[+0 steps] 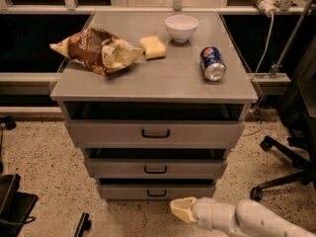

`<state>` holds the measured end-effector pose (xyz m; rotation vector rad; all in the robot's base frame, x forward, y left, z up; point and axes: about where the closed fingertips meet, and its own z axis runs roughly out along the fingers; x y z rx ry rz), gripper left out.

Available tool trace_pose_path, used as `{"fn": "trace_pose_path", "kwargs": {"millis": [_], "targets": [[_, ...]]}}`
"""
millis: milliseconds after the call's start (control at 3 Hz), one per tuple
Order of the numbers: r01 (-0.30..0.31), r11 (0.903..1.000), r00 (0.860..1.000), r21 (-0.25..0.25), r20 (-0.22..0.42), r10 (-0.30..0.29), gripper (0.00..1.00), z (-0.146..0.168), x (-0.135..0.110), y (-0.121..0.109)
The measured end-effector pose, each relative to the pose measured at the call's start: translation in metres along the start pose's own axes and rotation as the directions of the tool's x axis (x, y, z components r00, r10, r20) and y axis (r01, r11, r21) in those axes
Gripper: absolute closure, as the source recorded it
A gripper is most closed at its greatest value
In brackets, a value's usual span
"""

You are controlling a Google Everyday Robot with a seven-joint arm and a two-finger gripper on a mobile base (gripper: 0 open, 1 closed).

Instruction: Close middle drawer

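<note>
The middle drawer (155, 169) is the second of three grey fronts on the cabinet, with a small black centre handle. Its front sits close in, with only a thin dark gap above it, and its inside is hidden. The top drawer (155, 133) stands above it and the lowest drawer (156, 192) below. My gripper (180, 209), with cream tips on a white arm, is low over the floor in front of the lowest drawer, right of centre. It is partly open, holds nothing and touches no drawer.
On the cabinet top (163, 80) lie a chip bag (96, 50), a yellow sponge (153, 47), a white bowl (181, 27) and a blue soda can (213, 63) on its side. An office chair base (279, 164) stands at the right. A black object (12, 201) is at the lower left.
</note>
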<state>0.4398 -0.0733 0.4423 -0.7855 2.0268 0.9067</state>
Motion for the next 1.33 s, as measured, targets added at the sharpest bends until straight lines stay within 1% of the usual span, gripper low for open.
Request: {"fn": "trace_pose_path", "kwargs": {"millis": [333, 667, 1000, 1333], "targets": [[-0.054, 0.9984, 0.998, 0.016, 0.026, 0.053, 0.35, -0.0283, 0.0166, 0.0049], [-0.053, 0.9984, 0.998, 0.019, 0.026, 0.053, 0.12, -0.0281, 0.0164, 0.004], [-0.053, 0.9984, 0.998, 0.019, 0.026, 0.053, 0.0, -0.0281, 0.0164, 0.004], [-0.053, 0.9984, 0.998, 0.019, 0.026, 0.053, 0.0, -0.0281, 0.0164, 0.004]]}}
